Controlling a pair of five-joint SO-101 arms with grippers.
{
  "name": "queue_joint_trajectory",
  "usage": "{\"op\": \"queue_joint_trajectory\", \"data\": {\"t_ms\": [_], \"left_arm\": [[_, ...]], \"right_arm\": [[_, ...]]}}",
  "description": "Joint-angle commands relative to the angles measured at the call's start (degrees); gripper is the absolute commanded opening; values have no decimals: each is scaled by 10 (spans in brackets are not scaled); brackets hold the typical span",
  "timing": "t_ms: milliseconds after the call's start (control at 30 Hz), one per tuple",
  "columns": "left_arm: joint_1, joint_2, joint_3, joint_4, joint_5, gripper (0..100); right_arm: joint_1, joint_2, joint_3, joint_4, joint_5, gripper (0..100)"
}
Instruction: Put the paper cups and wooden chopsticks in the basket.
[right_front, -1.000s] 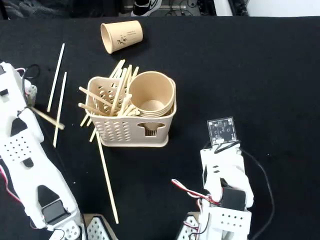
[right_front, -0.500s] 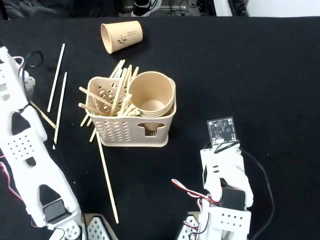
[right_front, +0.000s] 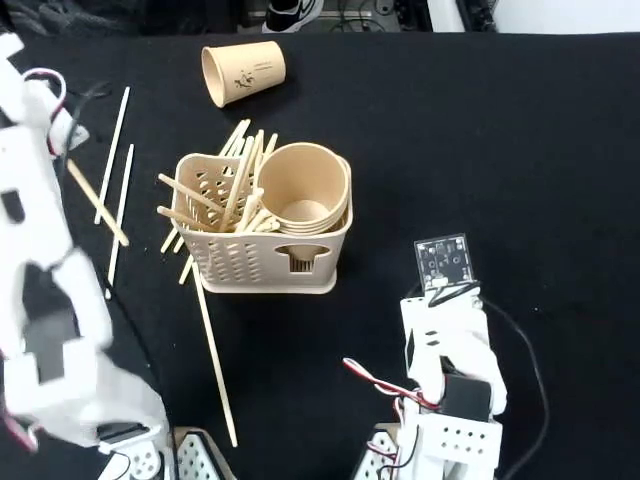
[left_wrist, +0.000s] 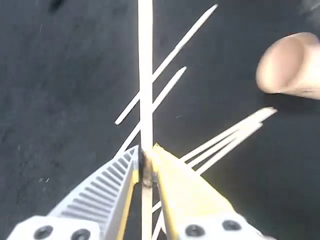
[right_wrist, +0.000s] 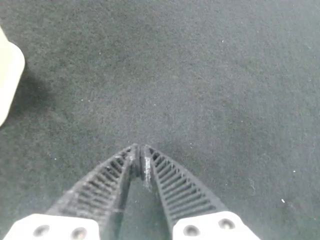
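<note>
A cream basket (right_front: 300, 268) stands mid-table with a stack of paper cups (right_front: 304, 187) and several wooden chopsticks (right_front: 232, 180) in it. Another paper cup (right_front: 243, 72) lies on its side at the back; it also shows as paper cup (left_wrist: 289, 65). My left gripper (left_wrist: 146, 156) is shut on a chopstick (left_wrist: 145, 75), lifted over the table's left side, seen as the held chopstick (right_front: 97, 202). Two loose chopsticks (right_front: 113, 152) lie on the cloth below it. One long chopstick (right_front: 214, 360) lies in front of the basket. My right gripper (right_wrist: 139, 159) is shut and holds nothing, low over bare cloth.
The table is covered in black cloth (right_front: 520, 160). The right arm (right_front: 450, 370) sits folded at the front right. The basket's corner (right_wrist: 9, 80) shows beside the right gripper. Shoes and cables lie beyond the table's back edge.
The left arm has risen and swung toward the back of the table, carrying the chopstick with it. The right arm has kept still.
</note>
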Motion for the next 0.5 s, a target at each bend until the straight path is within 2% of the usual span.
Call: {"op": "queue_joint_trajectory", "data": {"t_ms": [0,267,467], "left_arm": [[49,-215,171,-142,-33,29],[170,-526,509,-409,-102,28],[217,-743,728,-635,-105,28]], "right_arm": [[-9,-28,-2,3,1,12],[-9,-28,-2,3,1,12],[-9,-28,-2,3,1,12]]}}
